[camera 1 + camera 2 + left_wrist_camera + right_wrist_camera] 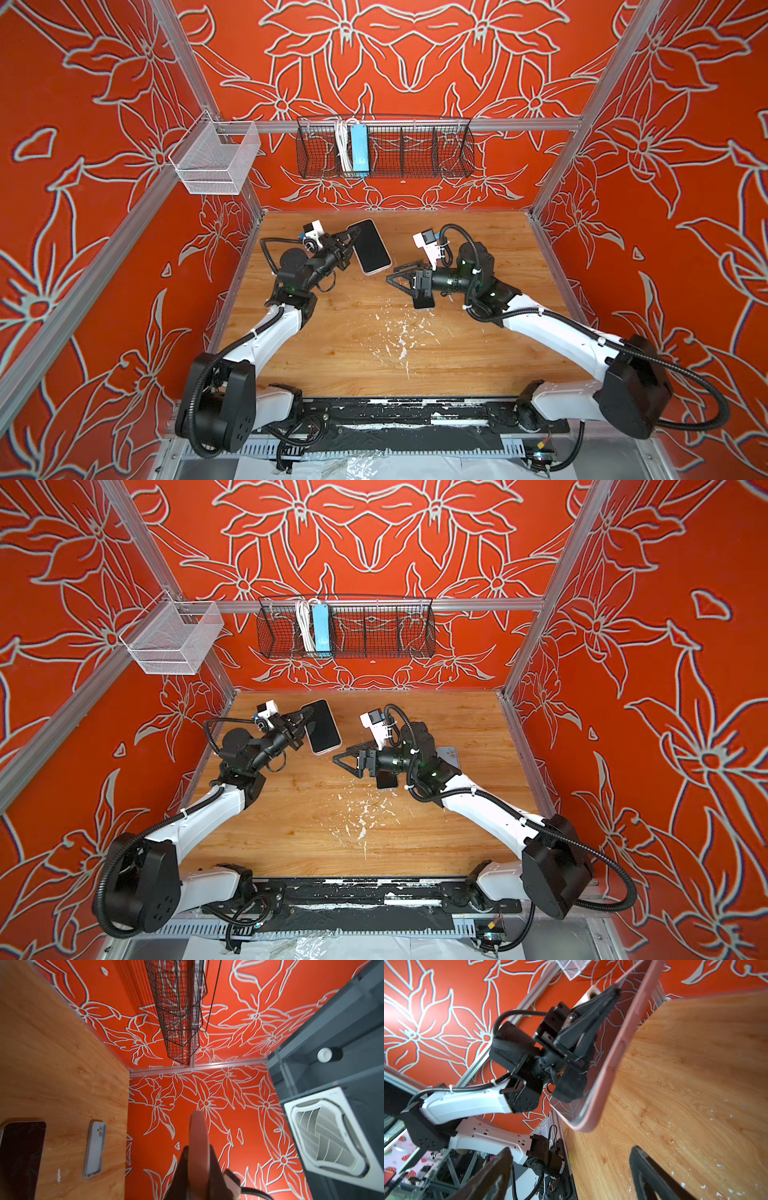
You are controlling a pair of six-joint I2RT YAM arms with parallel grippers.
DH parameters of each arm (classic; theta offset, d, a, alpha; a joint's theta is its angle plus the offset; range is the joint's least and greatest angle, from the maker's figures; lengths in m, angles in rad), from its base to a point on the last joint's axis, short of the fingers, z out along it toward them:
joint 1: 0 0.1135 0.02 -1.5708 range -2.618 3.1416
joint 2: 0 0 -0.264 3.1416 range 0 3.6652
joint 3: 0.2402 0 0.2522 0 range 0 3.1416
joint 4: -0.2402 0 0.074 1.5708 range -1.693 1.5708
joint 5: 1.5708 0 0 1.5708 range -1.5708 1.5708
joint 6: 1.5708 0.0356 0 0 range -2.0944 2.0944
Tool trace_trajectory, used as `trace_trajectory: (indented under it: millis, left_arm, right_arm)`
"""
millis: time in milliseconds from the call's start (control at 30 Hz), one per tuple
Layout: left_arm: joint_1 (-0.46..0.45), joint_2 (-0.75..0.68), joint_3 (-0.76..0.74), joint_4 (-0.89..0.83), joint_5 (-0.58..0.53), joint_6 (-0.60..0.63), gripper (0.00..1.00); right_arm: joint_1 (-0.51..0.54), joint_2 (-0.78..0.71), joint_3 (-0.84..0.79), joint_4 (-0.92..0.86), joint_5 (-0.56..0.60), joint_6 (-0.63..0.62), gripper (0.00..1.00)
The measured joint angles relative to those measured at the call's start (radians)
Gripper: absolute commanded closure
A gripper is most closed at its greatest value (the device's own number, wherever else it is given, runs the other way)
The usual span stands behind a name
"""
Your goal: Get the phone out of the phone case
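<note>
Up near the back of the desk [374,353], the left arm stretches from its base at the near left corner, elbow bent, forearm angled toward the middle; its wrist is rolled so the left tool [353,237] is pinched tight on the long edge of the phone case [616,1057], a pink rim; the phone [371,251] sits inside that case, dark screen facing up, the whole thing tilted; whether its low corner touches the desk I cannot tell. The right arm comes in from the near right corner, forearm low, wrist roughly level and pointing left; the right tool [392,275] hangs just short of the phone's near end, apart from it, fingers spread wide with nothing between them. Under the right wrist a second dark phone [424,300] lies flat on the desk; beside it, in the left wrist view, lies a pale grey-blue cover [94,1149] with camera lenses.
</note>
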Motion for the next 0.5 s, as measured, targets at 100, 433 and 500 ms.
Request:
trace_trajectory:
  millis: [100, 433, 500]
  left_arm:
    - [0.001, 0.062, 0.123, -0.043, 0.133, 0.088, 1.00]
    - [0.001, 0.247, 0.347, -0.060, 0.504, 0.232, 1.00]
    - [0.001, 0.261, 0.354, -0.060, 0.550, 0.248, 1.00]
  right_arm:
    - [0.000, 0.000, 0.060, -0.123, -0.048, -0.114, 0.15]
    - [0.000, 0.011, 0.238, -0.573, -0.058, -0.490, 0.35]
    - [0.000, 0.016, 0.257, -0.627, -0.047, -0.531, 0.36]
